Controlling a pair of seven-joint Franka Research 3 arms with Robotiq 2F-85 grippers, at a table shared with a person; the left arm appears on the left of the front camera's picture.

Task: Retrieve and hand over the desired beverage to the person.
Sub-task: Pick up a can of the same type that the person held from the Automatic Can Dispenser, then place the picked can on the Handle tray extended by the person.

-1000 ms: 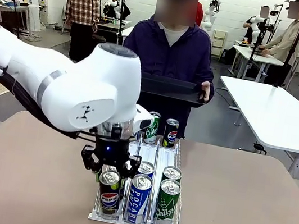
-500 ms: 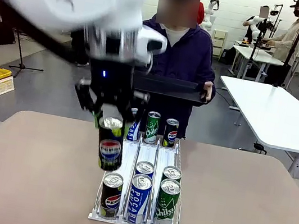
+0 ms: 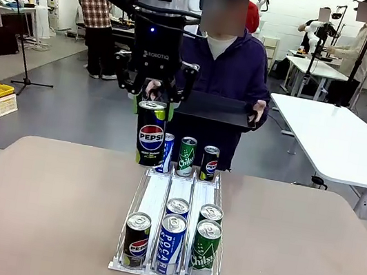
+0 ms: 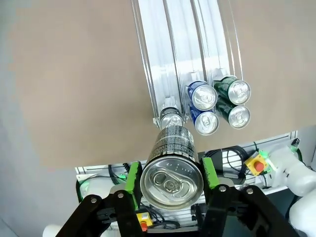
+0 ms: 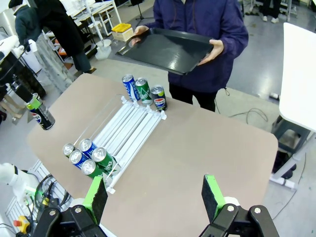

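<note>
Okay, near side first: your right gripper (image 5: 154,197) hangs high over the table (image 5: 207,148) with its jaws wide apart and nothing in it. The rack (image 3: 154,192) lines up the other cans (image 3: 171,244) in lanes. Above its near end your left gripper (image 3: 154,105) is clamped on the cola can (image 3: 151,136) near its top, so the body hangs free for handover. The can is upright, long axis vertical, lid up, logo facing you. Beyond it, the person (image 3: 229,68) holds a black tray (image 3: 213,107) out flat, likely to receive it.
</note>
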